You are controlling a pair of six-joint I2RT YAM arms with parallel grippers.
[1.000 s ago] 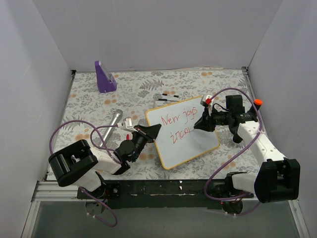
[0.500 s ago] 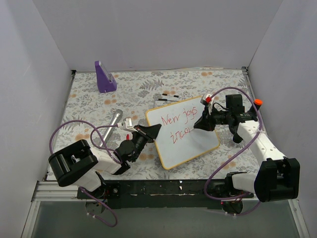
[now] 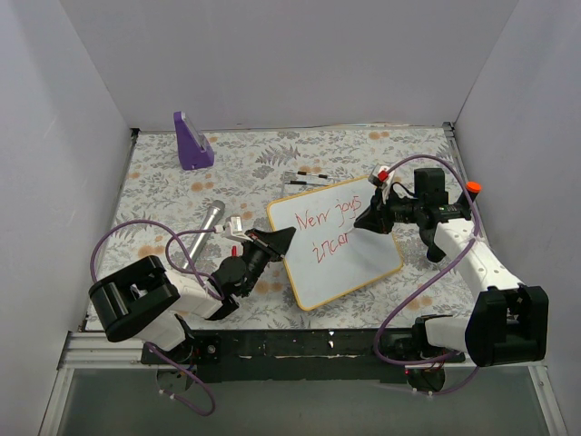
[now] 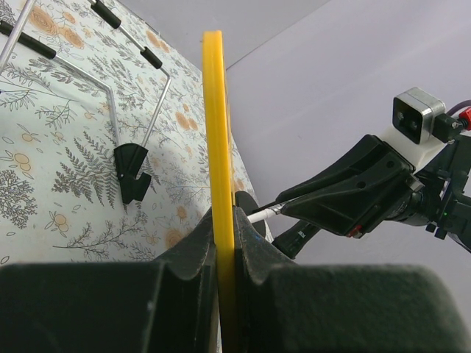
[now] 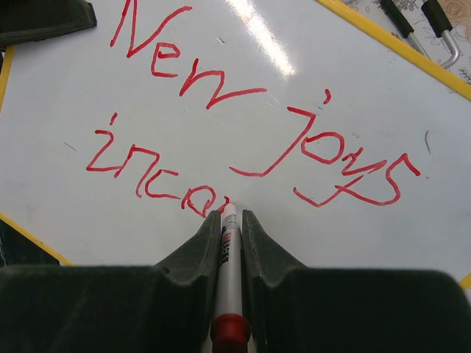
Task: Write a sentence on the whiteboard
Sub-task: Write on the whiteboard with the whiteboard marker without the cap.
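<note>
The whiteboard [image 3: 349,254], white with a yellow-orange frame, lies mid-table. My left gripper [image 3: 275,243] is shut on its left edge; the left wrist view shows the frame [image 4: 215,132] edge-on between the jaws. The sentence [image 5: 243,132] reads "New joys" with "inca" below it in red. My right gripper [image 3: 365,223] is shut on a white marker [image 5: 230,257] with a red end. The marker's tip touches the board just right of the "a". The marker also shows in the left wrist view [image 4: 259,216].
A purple stand [image 3: 192,142] sits at the back left. A silver cylinder [image 3: 207,229] lies left of the board. A wire holder with black tips [image 3: 307,176] lies behind the board. Grey walls enclose the table on three sides.
My right gripper has shifted slightly back with the marker, and the second line has grown by a stroke. The left arm and the board have not moved.
</note>
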